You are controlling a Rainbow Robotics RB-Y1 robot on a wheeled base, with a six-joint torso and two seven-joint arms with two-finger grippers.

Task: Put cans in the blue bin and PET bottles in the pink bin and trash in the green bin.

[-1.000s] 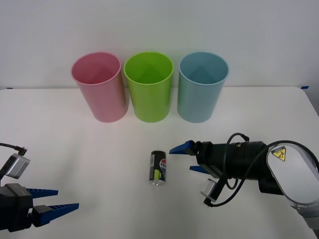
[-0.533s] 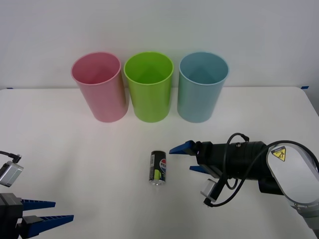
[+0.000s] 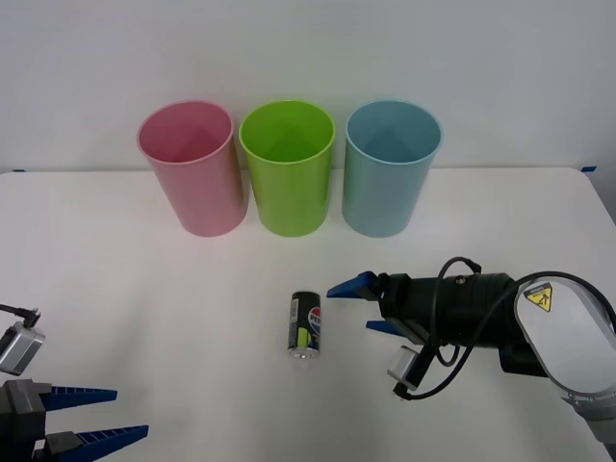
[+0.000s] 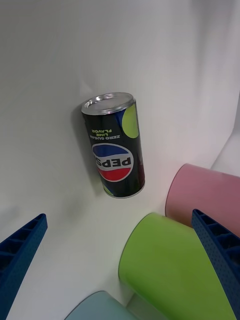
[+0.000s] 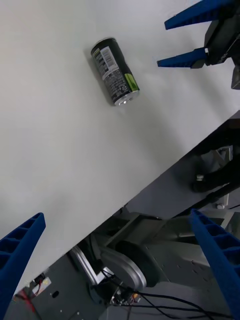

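Looks like a robot lab test cell: bare white table [image 3: 144,289], plain white wall [image 3: 308,48], blue tape marks [image 3: 588,168] at the table's far corners.

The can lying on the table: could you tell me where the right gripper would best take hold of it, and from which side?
Probably across the middle of the can, coming from its right, where the open right gripper waits; it lies on its side, ends pointing toward and away from the bins.

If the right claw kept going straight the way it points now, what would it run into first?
Most likely the can. The open right claw points across the table toward the robot's left, and the can lies on its side just ahead of the fingertips. The height match is hard to judge, so it could graze its top end.
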